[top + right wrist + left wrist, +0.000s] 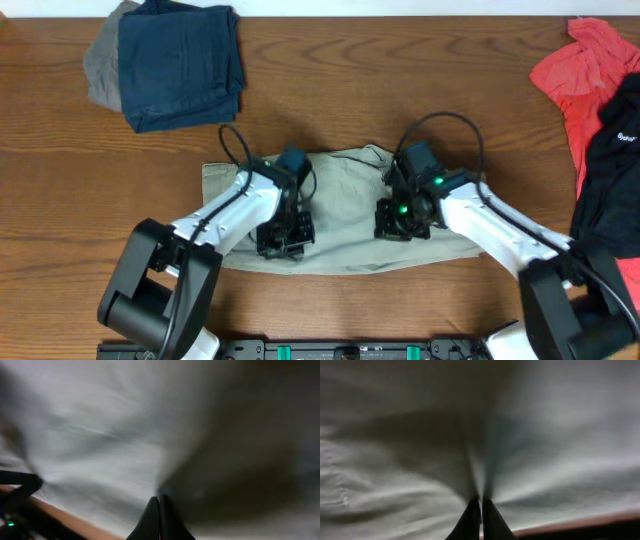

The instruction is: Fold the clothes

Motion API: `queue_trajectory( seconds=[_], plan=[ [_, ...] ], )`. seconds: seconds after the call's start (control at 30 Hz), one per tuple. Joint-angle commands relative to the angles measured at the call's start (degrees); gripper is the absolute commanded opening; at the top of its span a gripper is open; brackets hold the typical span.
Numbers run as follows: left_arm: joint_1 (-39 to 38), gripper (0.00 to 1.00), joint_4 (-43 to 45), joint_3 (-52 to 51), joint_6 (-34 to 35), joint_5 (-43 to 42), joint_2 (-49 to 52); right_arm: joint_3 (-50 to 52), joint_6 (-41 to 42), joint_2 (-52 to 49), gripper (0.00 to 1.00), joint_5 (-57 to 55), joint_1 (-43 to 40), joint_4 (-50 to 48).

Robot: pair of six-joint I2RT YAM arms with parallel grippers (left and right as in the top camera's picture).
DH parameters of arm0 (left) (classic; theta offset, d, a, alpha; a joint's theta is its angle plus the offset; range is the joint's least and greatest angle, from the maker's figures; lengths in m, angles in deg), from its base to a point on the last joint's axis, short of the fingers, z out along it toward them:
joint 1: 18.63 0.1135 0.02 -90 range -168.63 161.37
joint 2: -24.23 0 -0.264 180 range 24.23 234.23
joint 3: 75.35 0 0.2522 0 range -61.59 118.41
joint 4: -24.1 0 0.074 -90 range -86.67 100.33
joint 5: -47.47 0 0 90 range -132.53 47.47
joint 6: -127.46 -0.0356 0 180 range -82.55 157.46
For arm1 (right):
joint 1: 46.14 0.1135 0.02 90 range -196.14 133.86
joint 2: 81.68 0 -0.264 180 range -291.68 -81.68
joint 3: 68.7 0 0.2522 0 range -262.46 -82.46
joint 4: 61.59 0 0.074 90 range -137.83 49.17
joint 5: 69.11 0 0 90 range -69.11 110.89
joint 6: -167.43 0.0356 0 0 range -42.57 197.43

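Observation:
The pale khaki-grey shorts (pixel 345 205) lie spread on the wooden table near its front middle. My left gripper (pixel 284 240) is down on the shorts' left half near the front edge. In the left wrist view its fingers (pixel 481 502) are shut and pinch a ridge of the shorts' cloth (pixel 395 460). My right gripper (pixel 402 222) is down on the right half. In the right wrist view its fingers (pixel 159 500) are shut on a fold of the same cloth (pixel 110 445). Both wrist views are blurred.
A dark navy folded garment (pixel 180 62) lies on a grey one at the back left. A red shirt (pixel 585 85) and a black garment (pixel 612 170) lie at the right edge. Bare wooden table (pixel 400 80) lies behind the shorts.

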Motion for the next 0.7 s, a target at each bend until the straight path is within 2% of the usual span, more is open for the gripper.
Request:
queue_trajectory(
  seconds=[0.0, 0.17, 0.4, 0.53, 0.67],
  plan=[
    [1.05, 0.06, 0.70, -4.98, 2.05, -0.15, -0.31, 1.38, 2.08, -2.49, 0.01, 0.68, 0.09, -0.07],
    [4.39, 0.06, -0.59, -10.73, 2.12, 2.95, -0.31, 1.60, 2.08, -2.86, 0.01, -5.79, -2.47, 4.35],
    [9.92, 0.06, -8.66, -10.47, 2.23, 11.21, -2.32, 0.83, 2.01, -2.64, 0.01, -13.81, -8.74, 10.64],
    [12.83, 0.06, -13.84, -8.31, 2.56, 15.13, -7.89, -0.98, 2.01, -0.22, 0.01, -18.58, -12.70, 15.19],
    [15.10, 0.06, -16.09, -5.77, 2.54, 15.37, -16.83, -3.32, 1.07, 5.38, 0.01, -19.85, -15.76, 18.56]
  ],
)
